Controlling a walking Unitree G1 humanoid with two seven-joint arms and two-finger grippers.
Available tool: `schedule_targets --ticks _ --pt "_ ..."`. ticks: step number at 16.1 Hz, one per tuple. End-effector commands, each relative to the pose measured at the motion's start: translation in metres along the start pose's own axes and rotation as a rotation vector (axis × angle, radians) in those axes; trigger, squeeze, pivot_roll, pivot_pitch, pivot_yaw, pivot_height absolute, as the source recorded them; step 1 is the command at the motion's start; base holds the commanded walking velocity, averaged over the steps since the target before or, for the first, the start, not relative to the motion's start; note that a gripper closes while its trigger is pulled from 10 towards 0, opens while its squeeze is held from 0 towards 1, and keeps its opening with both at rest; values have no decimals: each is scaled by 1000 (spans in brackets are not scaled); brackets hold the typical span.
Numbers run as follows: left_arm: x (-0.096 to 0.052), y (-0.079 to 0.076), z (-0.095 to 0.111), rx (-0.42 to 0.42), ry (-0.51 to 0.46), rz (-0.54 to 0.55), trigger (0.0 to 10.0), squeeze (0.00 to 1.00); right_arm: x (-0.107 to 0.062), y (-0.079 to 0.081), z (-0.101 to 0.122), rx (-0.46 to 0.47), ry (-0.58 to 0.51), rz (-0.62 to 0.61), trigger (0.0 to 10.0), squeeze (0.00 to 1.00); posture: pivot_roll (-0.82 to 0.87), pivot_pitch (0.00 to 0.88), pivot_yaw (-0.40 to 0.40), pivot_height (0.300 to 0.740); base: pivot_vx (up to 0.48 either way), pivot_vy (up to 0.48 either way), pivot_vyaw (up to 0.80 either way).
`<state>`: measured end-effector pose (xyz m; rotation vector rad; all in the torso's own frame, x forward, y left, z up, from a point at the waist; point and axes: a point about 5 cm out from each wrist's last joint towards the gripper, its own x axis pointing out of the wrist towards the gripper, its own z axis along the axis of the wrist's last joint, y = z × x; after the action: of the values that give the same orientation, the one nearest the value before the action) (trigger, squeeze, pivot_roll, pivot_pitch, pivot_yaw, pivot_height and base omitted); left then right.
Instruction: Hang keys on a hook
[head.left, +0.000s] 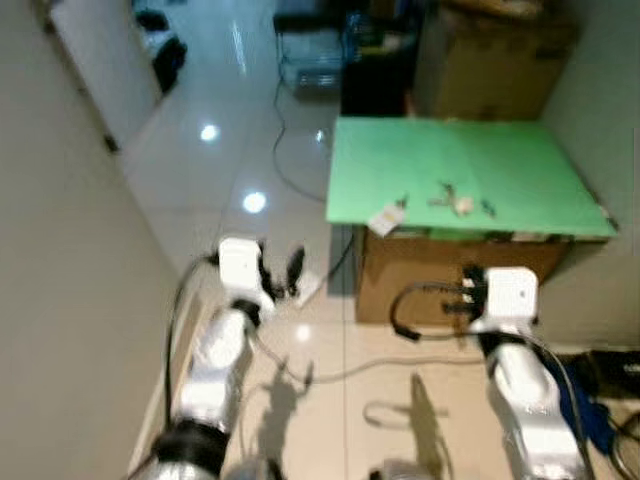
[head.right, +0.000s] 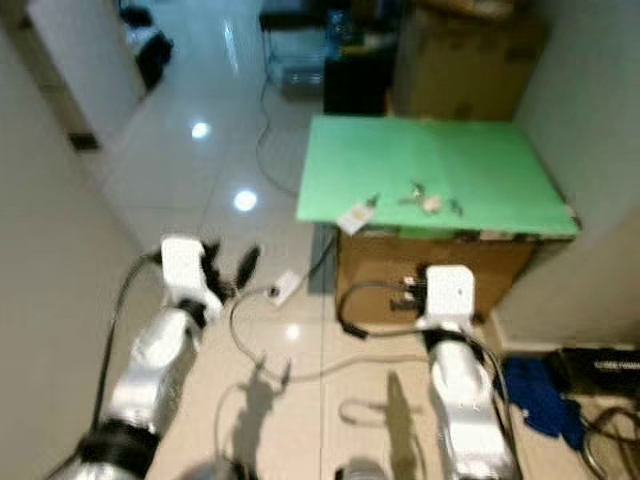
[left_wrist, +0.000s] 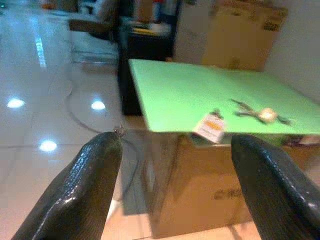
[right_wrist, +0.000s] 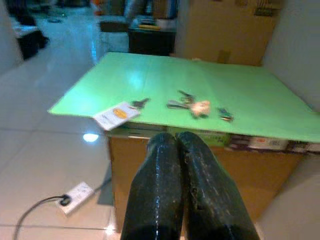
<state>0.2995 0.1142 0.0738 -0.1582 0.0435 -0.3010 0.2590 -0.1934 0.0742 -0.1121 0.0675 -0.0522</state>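
We saw the keys lying on a green board that rested on a cardboard box, a little in from the board's near edge. Beside them, at that edge, lay a white tag with an orange mark, a small key attached to it; the print on the tag was too blurred to read. A smaller dark piece lay just to the other side of the bunch, and we could not tell what it was.

Our left gripper hung over the tiled floor, well short of the box and off to its left, its two black fingers spread wide apart and holding nothing. Our right gripper was held in front of the box, above the level of the board, with its fingers pressed together and nothing between them.

A white power strip with its cable lay on the floor near the box. Behind the board stood a larger cardboard box and dark furniture, both blurred and partly cut off by the frame. No hook could be made out.
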Motion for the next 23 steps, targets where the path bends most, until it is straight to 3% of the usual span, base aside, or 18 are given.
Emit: schedule_targets --ticks 1,6,13,17,19,20,21,23 --pt "1 4 3 11 -6 9 10000 0 -1 2 -4 7 9 3 10000 0 -263 80 36 719 0 0 -638" --pt "6 9 9 63 -12 32 10000 0 5 2 0 -9 -9 0 10000 0 -260 76 32 719 0 0 -125" --pt "6 8 10 51 -13 24 10000 0 7 3 -2 17 12 -16 10000 0 -256 75 36 714 0 0 0" --pt "7 8 10 54 -11 12 10000 0 7 2 -3 14 20 -27 10000 0 -262 84 43 687 0 0 0" --pt "7 9 9 28 -11 40 10000 0 7 1 -4 11 22 -31 10000 0 -263 84 42 673 0 0 0" --pt "7 16 9 -33 -13 110 10000 0 6 1 -5 8 22 -32 10000 0 -266 85 44 668 0 0 0" --pt "5 20 7 -39 -10 163 10000 0 5 -1 -5 3 22 -34 10000 0 -268 83 42 658 0 0 0" --pt "5 17 5 -25 -8 159 10000 0 5 -2 -5 3 22 -38 10000 0 -268 82 43 644 0 0 0"
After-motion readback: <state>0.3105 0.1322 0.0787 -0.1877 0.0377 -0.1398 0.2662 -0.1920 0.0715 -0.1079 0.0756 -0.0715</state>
